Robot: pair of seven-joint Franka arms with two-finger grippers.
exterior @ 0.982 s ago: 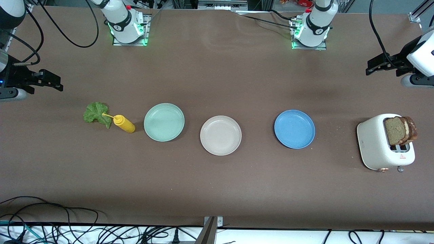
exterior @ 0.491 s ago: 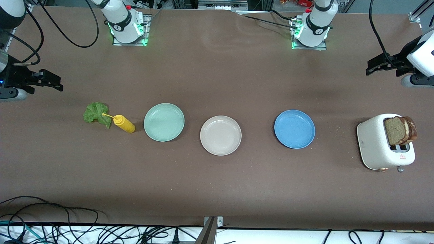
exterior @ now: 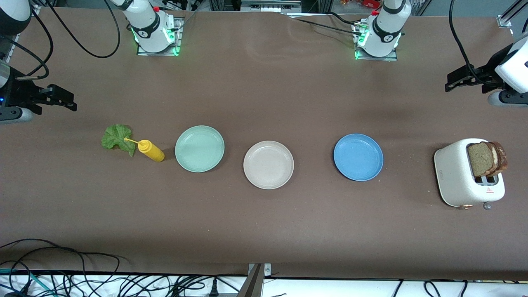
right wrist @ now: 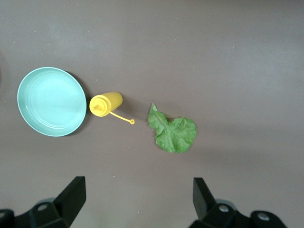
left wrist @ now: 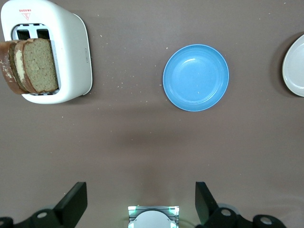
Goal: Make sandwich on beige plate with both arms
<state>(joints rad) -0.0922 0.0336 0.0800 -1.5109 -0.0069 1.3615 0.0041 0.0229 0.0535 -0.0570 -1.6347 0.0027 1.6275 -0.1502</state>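
The beige plate (exterior: pixel 268 165) lies bare at the middle of the table, and its edge shows in the left wrist view (left wrist: pixel 295 66). Two brown bread slices (exterior: pixel 486 159) (left wrist: pixel 33 66) stand in a white toaster (exterior: pixel 458 177) (left wrist: pixel 71 52) at the left arm's end. A green lettuce leaf (exterior: pixel 117 138) (right wrist: pixel 173 133) lies flat at the right arm's end. My left gripper (exterior: pixel 449 83) (left wrist: pixel 141 204) hangs open over bare table near the toaster. My right gripper (exterior: pixel 72 102) (right wrist: pixel 137 202) hangs open over bare table near the lettuce. Neither holds anything.
A yellow squeeze bottle (exterior: pixel 152 151) (right wrist: pixel 105 104) lies beside the lettuce. A mint-green plate (exterior: pixel 199 148) (right wrist: pixel 51 101) lies between the bottle and the beige plate. A blue plate (exterior: pixel 358 157) (left wrist: pixel 195 77) lies between the beige plate and the toaster. Cables run along the table's near edge.
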